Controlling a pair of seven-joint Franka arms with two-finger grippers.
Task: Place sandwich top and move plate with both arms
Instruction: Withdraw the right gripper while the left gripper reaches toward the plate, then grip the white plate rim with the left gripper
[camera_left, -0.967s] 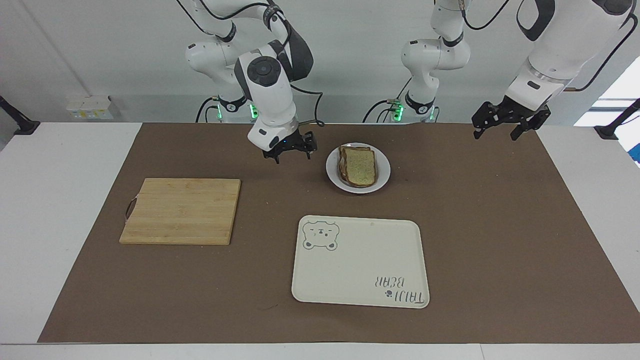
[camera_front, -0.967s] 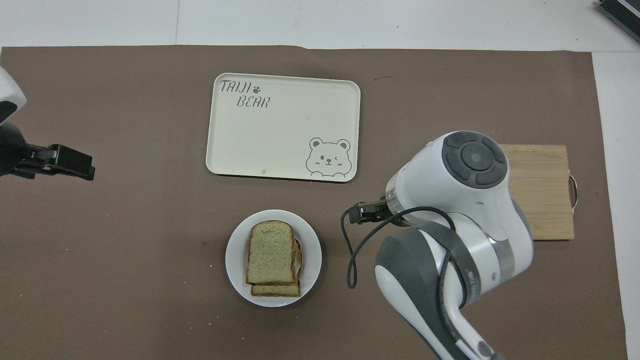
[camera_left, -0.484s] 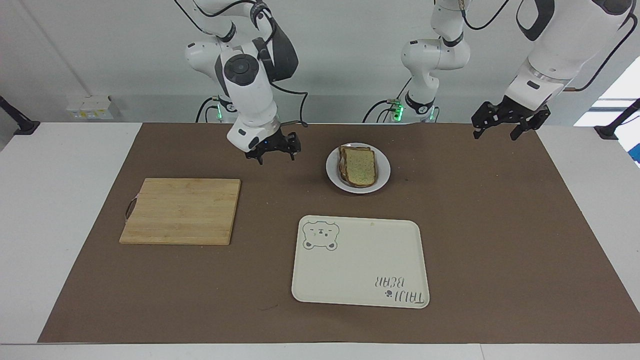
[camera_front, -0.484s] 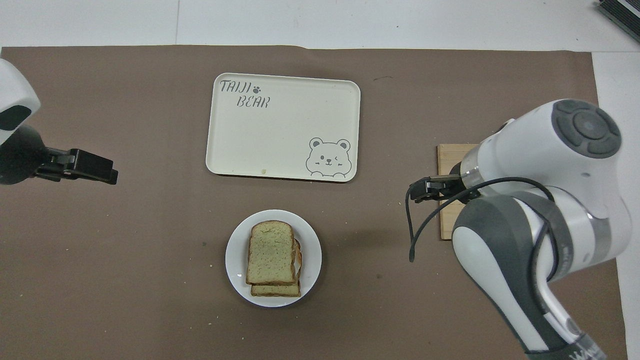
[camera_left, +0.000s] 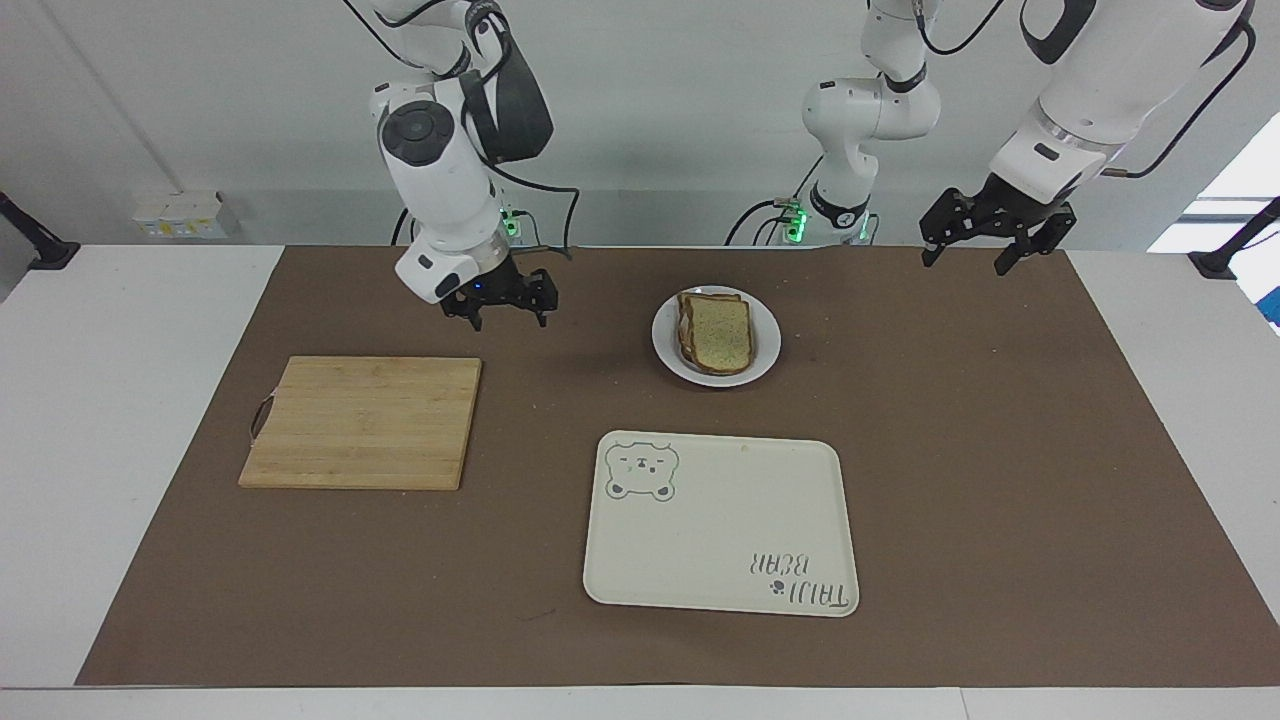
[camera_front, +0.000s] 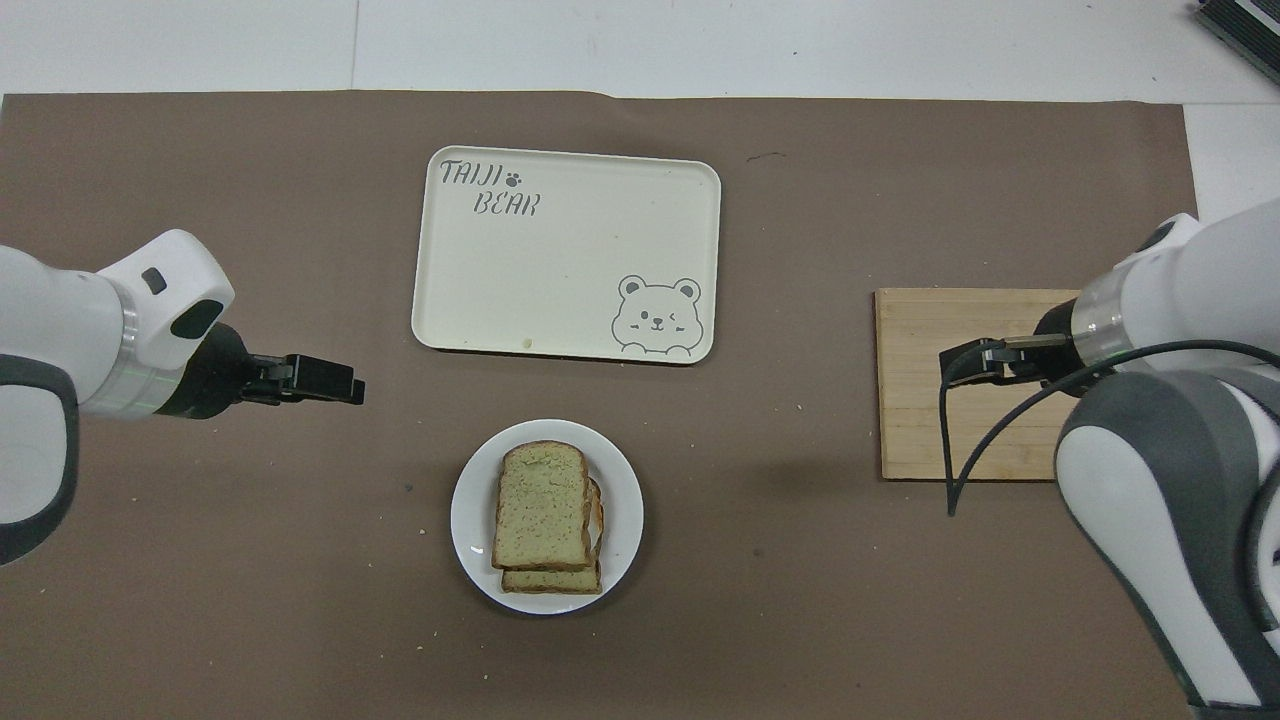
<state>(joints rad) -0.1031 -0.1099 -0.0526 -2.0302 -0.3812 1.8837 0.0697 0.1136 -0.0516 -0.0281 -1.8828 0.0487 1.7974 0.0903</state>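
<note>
The sandwich top (camera_left: 722, 332) is a speckled tan slice lying on another slice on the small white plate (camera_left: 766, 350), on the brown mat near the robots. In the overhead view the sandwich top (camera_front: 543, 505) hides most of what lies on the plate (camera_front: 624, 520). My right gripper (camera_left: 508, 322) is open and empty, in the air over the mat by the cutting board's edge; it also shows in the overhead view (camera_front: 965, 360). My left gripper (camera_left: 962, 265) is open and empty, raised over the mat toward the left arm's end, and shows in the overhead view (camera_front: 335, 382).
A cream bear-print tray (camera_left: 720, 520) lies farther from the robots than the plate; it also shows in the overhead view (camera_front: 565, 255). A wooden cutting board (camera_left: 362, 422) lies toward the right arm's end and shows in the overhead view (camera_front: 920, 400).
My right gripper has moved away from the plate toward the cutting board. My left gripper has moved in over the mat toward the plate. The plate and bread have not moved.
</note>
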